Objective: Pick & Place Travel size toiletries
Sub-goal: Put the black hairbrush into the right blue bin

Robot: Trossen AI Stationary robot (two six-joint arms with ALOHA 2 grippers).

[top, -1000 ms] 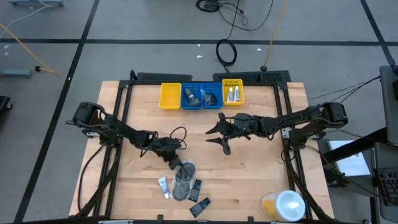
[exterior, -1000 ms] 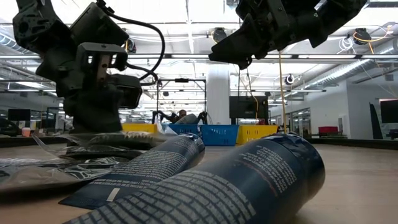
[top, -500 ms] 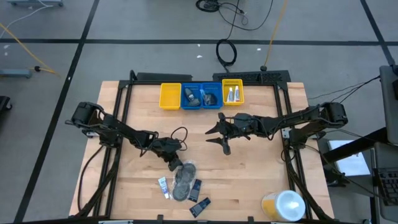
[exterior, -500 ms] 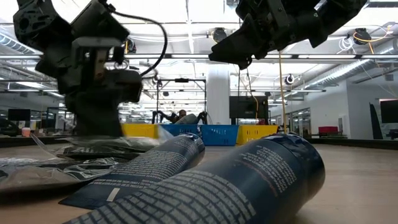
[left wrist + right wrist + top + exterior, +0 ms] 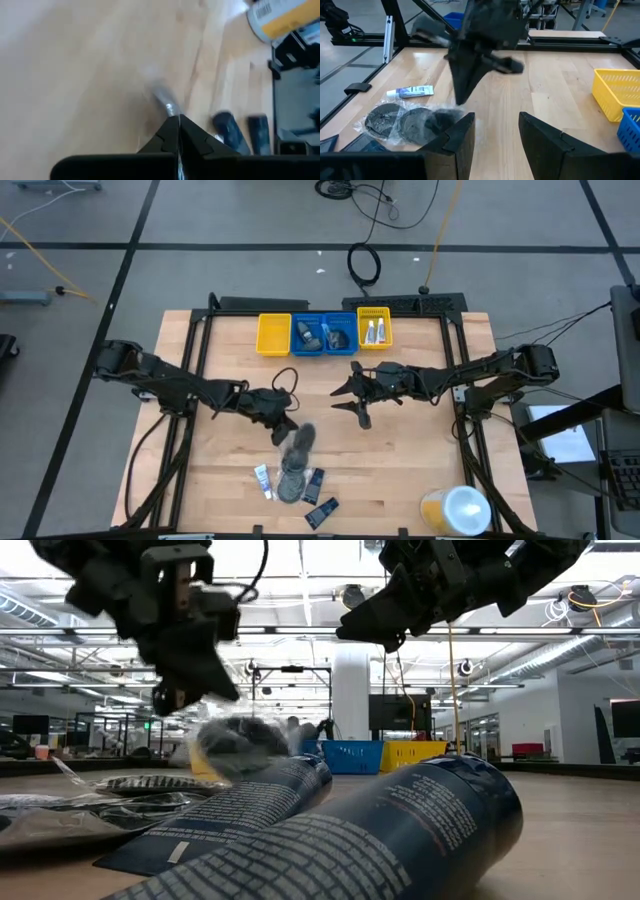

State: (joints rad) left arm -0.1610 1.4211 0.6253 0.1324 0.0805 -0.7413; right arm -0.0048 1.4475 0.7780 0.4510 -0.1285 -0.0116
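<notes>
Toiletries in hand: the left gripper (image 5: 283, 426) has its fingers pressed together on the edge of a clear packet with a round black piece (image 5: 298, 443), which hangs below it, lifted off the table (image 5: 400, 470) above the pile.
Left gripper, closer look: in the left wrist view the two fingers (image 5: 167, 135) meet with only thin film between them; the low view shows the packet (image 5: 238, 745) dangling clear of the wood.
Right gripper: the right gripper (image 5: 352, 402) hovers near the table's middle, jaws partly spread and holding nothing.
Still on the table: a white-and-blue tube (image 5: 262, 478), two more round black pieces (image 5: 291, 483) and small dark tubes (image 5: 320, 510) lie together near the front edge.
Bins: the blue bins (image 5: 323, 335) hold some dark items, the far yellow bin (image 5: 374, 328) two white tubes, the near yellow bin (image 5: 273, 333) looks bare.
Progress: judged partway; some pieces sorted, one lifted but not yet carried across, several left.
Not part of it: the large yellow container (image 5: 452, 510) at the front corner.
</notes>
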